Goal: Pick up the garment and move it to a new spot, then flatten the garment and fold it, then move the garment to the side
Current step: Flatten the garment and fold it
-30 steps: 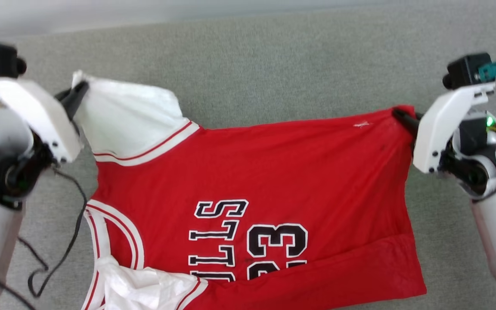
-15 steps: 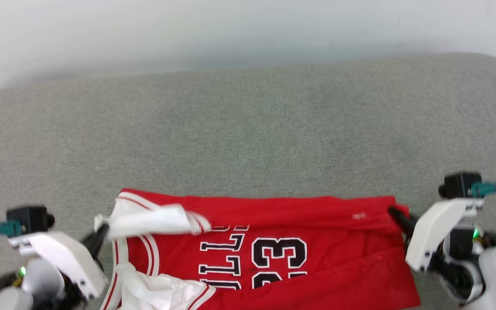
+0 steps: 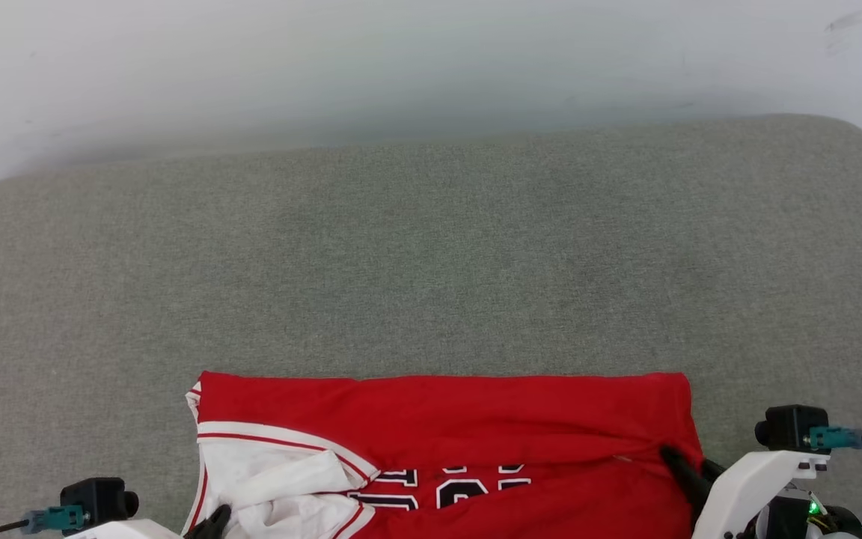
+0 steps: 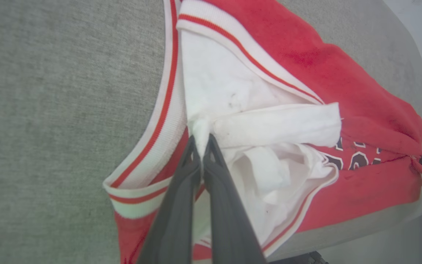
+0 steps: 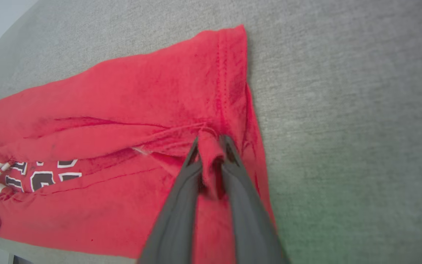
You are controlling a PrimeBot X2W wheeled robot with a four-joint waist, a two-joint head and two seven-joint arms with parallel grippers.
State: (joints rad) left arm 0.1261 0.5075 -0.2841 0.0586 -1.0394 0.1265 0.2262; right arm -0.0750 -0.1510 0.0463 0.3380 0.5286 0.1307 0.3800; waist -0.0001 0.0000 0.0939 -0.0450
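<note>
A red garment (image 3: 438, 412) lies folded along the bottom centre of the head view, its far edge a straight fold running left to right. A red flap covers the tops of the black, white-outlined lettering, so only slivers of it show. At the lower left, its crumpled white sleeve (image 3: 274, 486), edged in red-and-white striped trim, lies over the chest.

In the middle of the left wrist view, the left gripper (image 4: 200, 141) has its two dark fingers pressed together on a pinch of that white cloth. The right gripper (image 5: 211, 143) is opening around a bunch of red hem cloth at the garment's lower right corner.

The garment rests on a grey fabric-covered surface (image 3: 431, 262), close to its near edge. A white wall (image 3: 401, 60) runs along the top of the head view.
</note>
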